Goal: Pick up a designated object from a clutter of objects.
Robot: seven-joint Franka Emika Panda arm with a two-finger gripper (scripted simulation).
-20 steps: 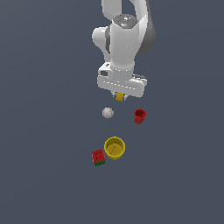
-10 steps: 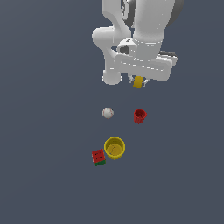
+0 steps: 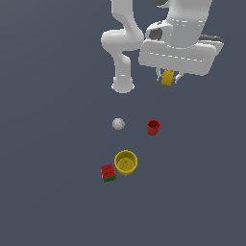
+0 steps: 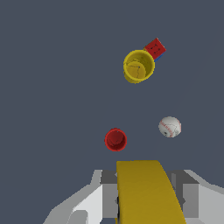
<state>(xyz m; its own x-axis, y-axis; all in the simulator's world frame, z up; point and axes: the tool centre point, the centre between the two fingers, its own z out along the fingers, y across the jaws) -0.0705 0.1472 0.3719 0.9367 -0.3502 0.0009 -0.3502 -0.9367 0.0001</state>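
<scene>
The designated object (image 3: 167, 78) is a small yellow-orange block held between the fingers of my gripper (image 3: 168, 77), which is shut on it high above the floor. In the wrist view the block (image 4: 146, 192) fills the space between the two grey fingers (image 4: 109, 189). The rest of the clutter lies below on the floor: a white ball (image 3: 118, 124), a red cup (image 3: 153, 127), a yellow bowl (image 3: 126, 162) and a red-and-green cube (image 3: 108, 172). The wrist view shows the same ball (image 4: 169, 127), cup (image 4: 116, 140), bowl (image 4: 138, 66) and cube (image 4: 155, 47) far beneath the hand.
The arm's white base (image 3: 123, 85) stands on the dark grey floor behind the ball. The cube sits close beside the bowl, on the side toward the exterior view's left.
The gripper has risen and shifted toward the exterior view's right, carrying the yellow-orange block with it. The ball, cup, bowl and cube have stayed where they were.
</scene>
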